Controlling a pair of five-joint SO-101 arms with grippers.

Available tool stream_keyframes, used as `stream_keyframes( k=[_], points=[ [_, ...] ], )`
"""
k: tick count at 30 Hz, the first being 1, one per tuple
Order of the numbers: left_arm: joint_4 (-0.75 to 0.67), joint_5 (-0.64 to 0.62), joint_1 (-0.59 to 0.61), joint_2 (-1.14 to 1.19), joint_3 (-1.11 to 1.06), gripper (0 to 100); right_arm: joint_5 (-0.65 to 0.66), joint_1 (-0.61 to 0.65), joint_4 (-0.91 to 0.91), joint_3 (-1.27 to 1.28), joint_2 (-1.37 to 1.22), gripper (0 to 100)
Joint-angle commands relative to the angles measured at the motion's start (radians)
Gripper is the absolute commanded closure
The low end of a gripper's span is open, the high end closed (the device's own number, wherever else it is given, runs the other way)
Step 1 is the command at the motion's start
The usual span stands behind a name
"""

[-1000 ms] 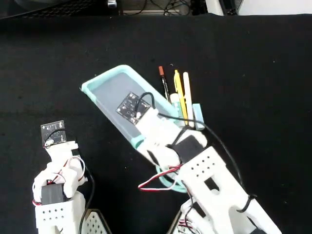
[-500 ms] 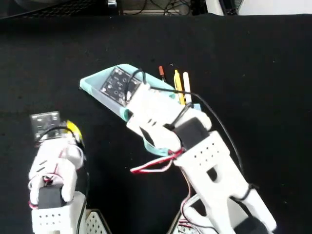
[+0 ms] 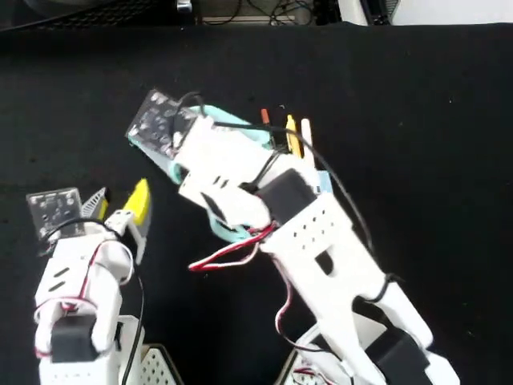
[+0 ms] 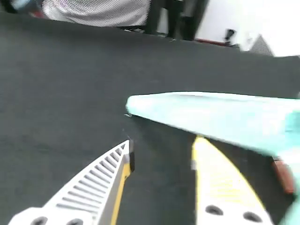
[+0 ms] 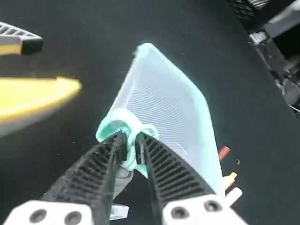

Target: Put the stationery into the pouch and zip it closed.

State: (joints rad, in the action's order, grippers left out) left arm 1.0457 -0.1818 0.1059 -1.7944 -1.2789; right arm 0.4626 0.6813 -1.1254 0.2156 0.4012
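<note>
**Right arm pins the pouch, left arm lines up wide open**

Closest in, the left gripper (image 3: 116, 207) hangs well above the black table (image 3: 417, 120) with its fingers spread wide and nothing between them. Straight ahead of its tips is the rounded corner of the mint pouch (image 5: 164, 103), near but not touching. That looks to me like a line-up for a grab at that end.

Just beyond, the right gripper (image 5: 131, 138) is pressed together on a bunched fold of the pouch's mint edge. The rest of the pouch stretches away from those fingertips. There's good reason to hold it there, I'd say. A pinch on the fold anchors the soft case, so the other arm can work the mouth or the zip without the whole thing sliding. The pouch is raised off the table, at least where it's held.

Further out, off the right gripper's outer side, is the stationery. The orange pen (image 3: 265, 119), yellow pen (image 3: 291, 132) and cream pen (image 3: 306, 132) lie side by side just beside the pouch's long edge, all outside it. By my read, loading hasn't begun, and the zip comes last.
</note>
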Motion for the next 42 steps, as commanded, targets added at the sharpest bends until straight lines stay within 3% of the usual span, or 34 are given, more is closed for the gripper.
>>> stream_keyframes(
  k=[1,6,17,25,34,38,42],
  points=[
    [0.097,-0.086,-0.093,-0.009,0.160,73,0.008,0.026,-0.002,-0.056,-0.007,98.6],
    [0.089,-0.086,-0.127,-0.009,0.142,73,0.008,0.026,0.003,-0.056,-0.013,98.6],
    [-0.181,-0.014,-0.119,-0.008,-0.116,73,0.008,0.028,-0.003,-0.056,-0.010,98.6],
    [-0.207,-0.015,-0.119,-0.002,-0.128,73,0.006,0.043,-0.002,-0.038,-0.007,98.6],
    [-0.353,-0.008,-0.117,0.002,-0.205,73,0.008,0.043,-0.003,-0.036,-0.005,98.6],
    [-0.361,-0.008,-0.117,0.000,-0.208,80,0.008,0.043,-0.003,-0.036,-0.005,98.6],
    [-0.361,-0.003,-0.117,-0.008,-0.202,92,0.008,0.043,-0.003,-0.036,-0.007,98.6]
  ],
)
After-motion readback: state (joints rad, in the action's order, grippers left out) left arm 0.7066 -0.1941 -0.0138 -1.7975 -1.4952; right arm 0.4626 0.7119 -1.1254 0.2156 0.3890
